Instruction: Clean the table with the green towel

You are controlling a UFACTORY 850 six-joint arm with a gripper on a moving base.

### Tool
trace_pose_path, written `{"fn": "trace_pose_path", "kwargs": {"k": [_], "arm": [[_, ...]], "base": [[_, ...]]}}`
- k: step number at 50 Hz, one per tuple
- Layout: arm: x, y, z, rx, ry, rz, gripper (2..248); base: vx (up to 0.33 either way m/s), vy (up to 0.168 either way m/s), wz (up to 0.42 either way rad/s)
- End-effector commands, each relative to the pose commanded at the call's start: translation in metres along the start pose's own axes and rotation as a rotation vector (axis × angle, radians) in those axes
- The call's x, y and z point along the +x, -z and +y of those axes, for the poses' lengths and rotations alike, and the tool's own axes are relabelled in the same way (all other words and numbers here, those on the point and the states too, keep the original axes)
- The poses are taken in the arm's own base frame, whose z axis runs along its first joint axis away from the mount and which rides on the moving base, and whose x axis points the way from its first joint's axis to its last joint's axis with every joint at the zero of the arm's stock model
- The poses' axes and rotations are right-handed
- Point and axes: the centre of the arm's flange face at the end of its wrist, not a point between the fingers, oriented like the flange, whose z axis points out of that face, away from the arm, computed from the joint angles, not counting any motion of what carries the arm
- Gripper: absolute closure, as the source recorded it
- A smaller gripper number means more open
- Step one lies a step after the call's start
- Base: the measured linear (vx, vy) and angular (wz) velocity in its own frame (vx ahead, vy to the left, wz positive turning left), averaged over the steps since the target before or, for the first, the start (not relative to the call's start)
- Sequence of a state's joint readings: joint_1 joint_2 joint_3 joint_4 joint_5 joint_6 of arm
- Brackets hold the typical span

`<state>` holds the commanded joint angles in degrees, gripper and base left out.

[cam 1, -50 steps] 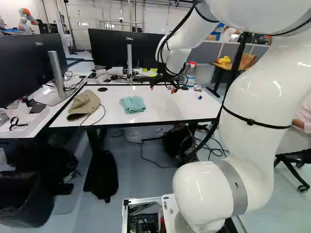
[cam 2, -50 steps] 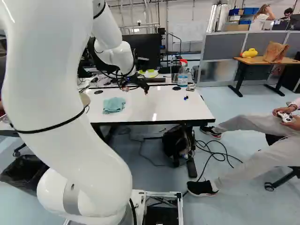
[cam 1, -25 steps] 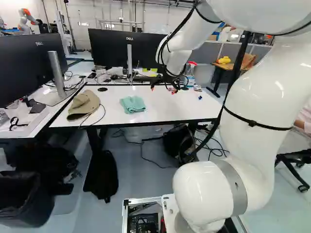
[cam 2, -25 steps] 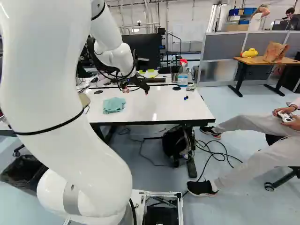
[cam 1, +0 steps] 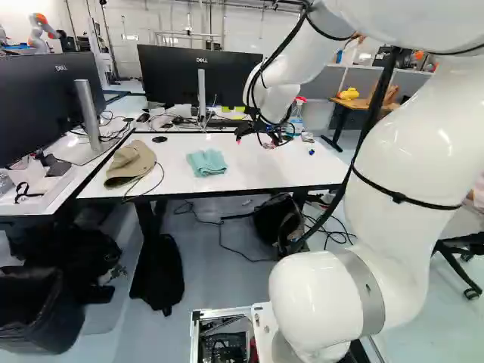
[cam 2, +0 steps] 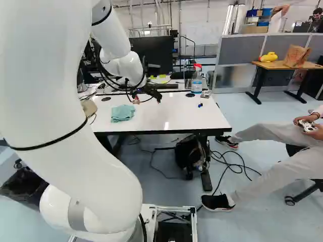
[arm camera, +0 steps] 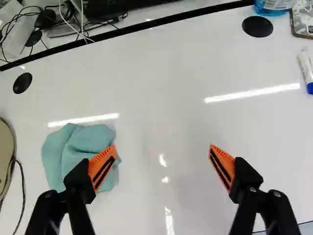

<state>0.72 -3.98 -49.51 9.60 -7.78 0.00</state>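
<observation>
green towel lies crumpled on the white table, between the tan cap and the gripper's side of the tabletop as we look in the left base view. largest first, we have that table, with a monitor standing behind it. at the left of the left base view sits a black bin; its inside is too dark for us to tell what it holds. under the table we see a black bag, contents hidden. at the foot of the left base view, a metal-framed case has dark electronics and wires in it. on the side desk, a white tray carries a black strap. farther off, a paper bag stands on a wooden table, and we can't see into it. the tan cap rests on the white table near the towel.

our gripper has its two fingers spread wide, holding nothing; in the wrist view one orange pad overlaps the towel. upright near the table's far edge is a spray bottle with blue liquid in it. just beside it lies a small shallow container, its contents unclear to us, then a white tube with a blue cap.
</observation>
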Motion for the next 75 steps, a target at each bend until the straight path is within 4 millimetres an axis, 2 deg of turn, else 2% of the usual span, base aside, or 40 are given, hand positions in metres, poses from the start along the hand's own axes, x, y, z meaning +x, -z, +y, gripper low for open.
{"fn": "trace_pose_path", "kwargs": {"k": [30, 75], "arm": [[-0.053, 0.003, 0.013, -0.018, 0.037, 0.139, 3], [-0.165, 0.019, 0.035, -0.014, 0.114, 0.403, 3]], "base": [[0.0, 0.0, 0.0], [0.0, 0.0, 0.0]]}}
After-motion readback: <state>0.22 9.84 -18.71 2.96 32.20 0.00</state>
